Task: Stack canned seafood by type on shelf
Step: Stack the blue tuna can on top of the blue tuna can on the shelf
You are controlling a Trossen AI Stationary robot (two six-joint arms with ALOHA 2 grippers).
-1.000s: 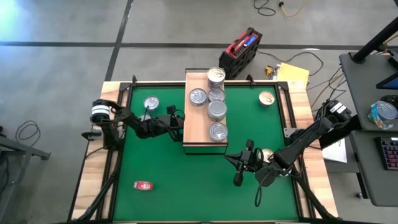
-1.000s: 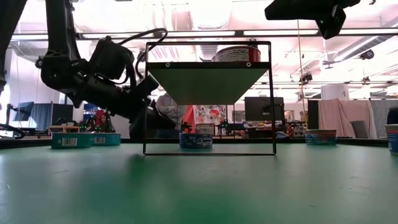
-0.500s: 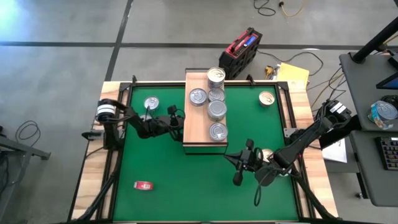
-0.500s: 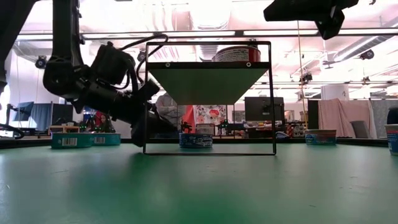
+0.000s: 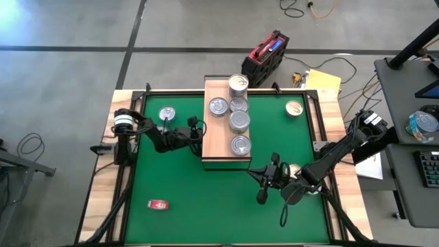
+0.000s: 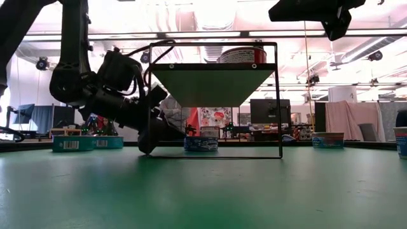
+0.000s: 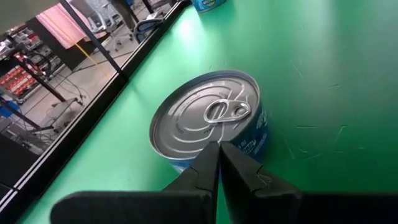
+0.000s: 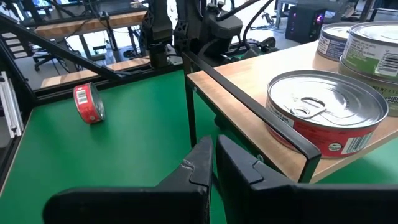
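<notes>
L gripper [image 5: 199, 134] dropped lower (under shelf [image 5: 215, 140]).

overhead and table-level cameras share the shelf [image 5: 226, 123]; wrist cameras sit close.

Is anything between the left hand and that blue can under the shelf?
Nothing visible is. The left hand, shut, sits low on the mat right at the blue can, its tips at the can's near side. The shelf is above them, not between.
</notes>
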